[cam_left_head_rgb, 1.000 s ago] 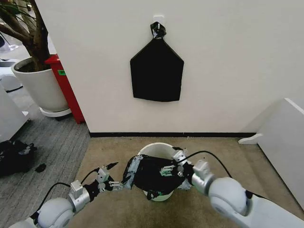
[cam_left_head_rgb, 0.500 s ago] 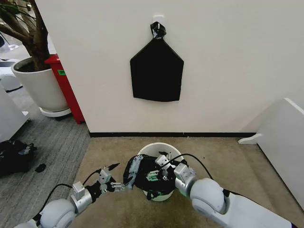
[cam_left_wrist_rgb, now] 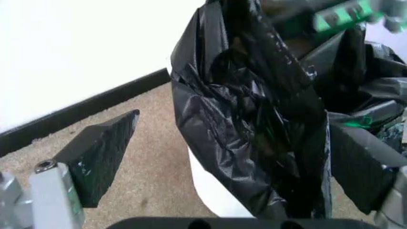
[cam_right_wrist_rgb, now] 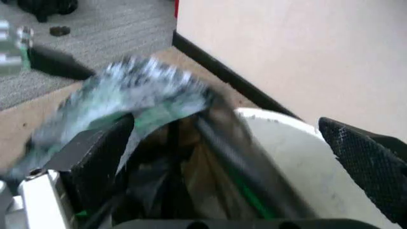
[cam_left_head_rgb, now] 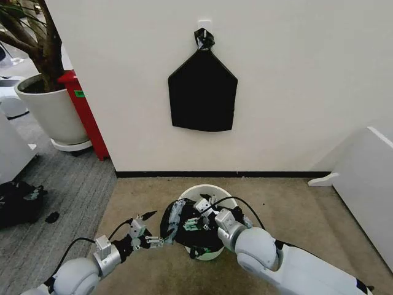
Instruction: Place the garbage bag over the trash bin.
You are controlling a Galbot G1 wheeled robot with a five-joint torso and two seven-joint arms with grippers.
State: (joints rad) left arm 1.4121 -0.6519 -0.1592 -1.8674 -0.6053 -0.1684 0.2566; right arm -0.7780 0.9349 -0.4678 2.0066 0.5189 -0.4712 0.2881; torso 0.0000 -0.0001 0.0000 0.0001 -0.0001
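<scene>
Spreading: your bag (cam_left_head_rgb: 184,224) drapes the bin (cam_left_head_rgb: 202,192).
Left pincer (cam_left_head_rgb: 147,236): apart, at bag's nine o'clock edge.
Right pincer (cam_left_head_rgb: 198,216): apart, over bin mouth, to open it.

Glossy crinkled plastic garbage bag (cam_left_head_rgb: 184,224)

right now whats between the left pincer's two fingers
In the left wrist view, the left pincer is open, and a fold of the black garbage bag hangs between its fingers, over the white trash bin.
</scene>
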